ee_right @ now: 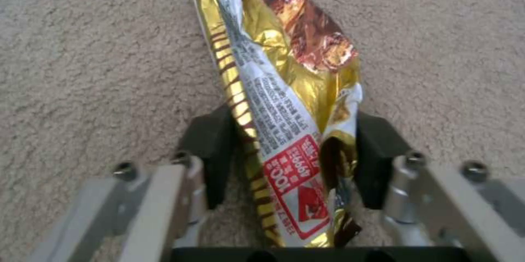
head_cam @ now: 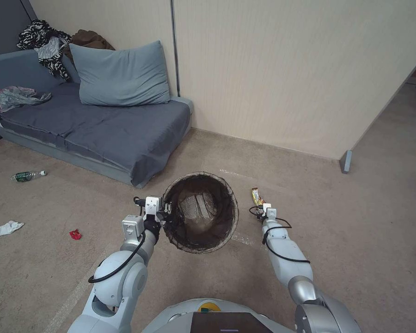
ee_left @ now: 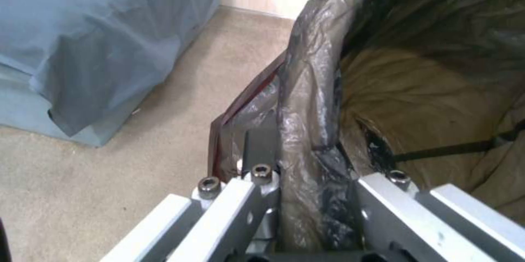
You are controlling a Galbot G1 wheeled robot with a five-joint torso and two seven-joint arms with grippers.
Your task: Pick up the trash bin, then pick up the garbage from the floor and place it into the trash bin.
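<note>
Holding the trash bin off the carpet with my left gripper, I count the first part of the job as done. In the left wrist view its fingers are pinched on the rim, one outside the wall and one inside, with the dark liner bunched between them. The bin hangs tilted in front of me, mouth facing up toward the head camera, just off the corner of the sofa.

My right gripper is down at the floor, on the bin's right. The right wrist view shows its black pads spread on either side of a yellow snack wrapper; the wrapper lies between them on the carpet, and there is a gap on at least one side, so I judge it not yet gripped. This looks like the first piece of litter being collected; what lies at the bottom of the bin I cannot make out.

Most of the collecting is left. Besides this wrapper, a green-labelled bottle lies near the sofa front, a white tissue farther to my left, and a small red scrap between the tissue and my left arm. All three are well apart from the bin, so I expect to drive over to reach them.
</note>
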